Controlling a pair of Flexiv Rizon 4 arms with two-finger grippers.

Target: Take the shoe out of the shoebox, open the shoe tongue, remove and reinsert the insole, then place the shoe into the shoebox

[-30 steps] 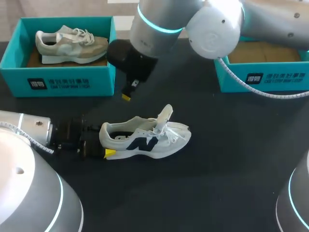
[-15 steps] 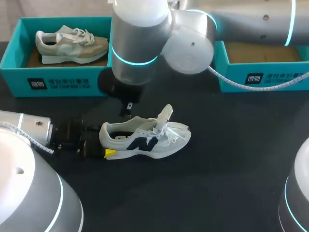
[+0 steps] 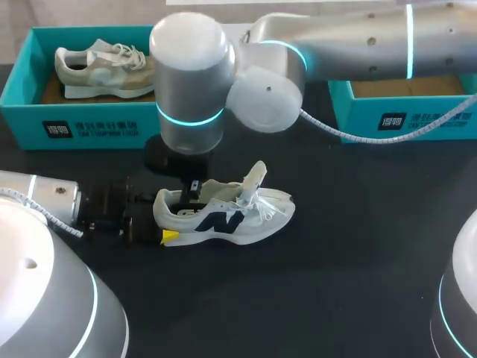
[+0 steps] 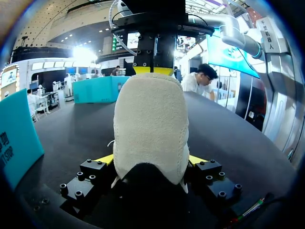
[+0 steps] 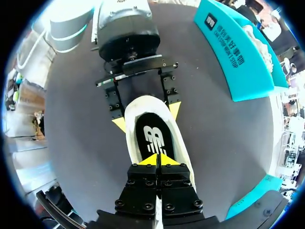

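A white shoe [image 3: 231, 216] with a navy logo stands on the black table, toe to the right, its tongue [image 3: 256, 177] pulled up. My left gripper [image 3: 162, 218] is shut on the shoe's heel [image 4: 150, 124], a yellow tip [image 4: 198, 159] pressed to each side. My right arm reaches across from the right. Its gripper [image 3: 195, 186] is shut, pointing down into the shoe's opening near the heel. In the right wrist view the closed tips [image 5: 157, 160] sit just over the black insole [image 5: 153, 137], with nothing seen between them.
A teal shoebox [image 3: 89, 123] at the back left holds a beige shoe [image 3: 112, 67]. A second teal shoebox [image 3: 402, 119] stands at the back right, partly hidden by my right arm. The table in front of the white shoe is bare.
My right arm has swung left and come down, bringing its shut gripper from above the table behind the shoe into the shoe's opening. The left gripper and the shoe have not moved.
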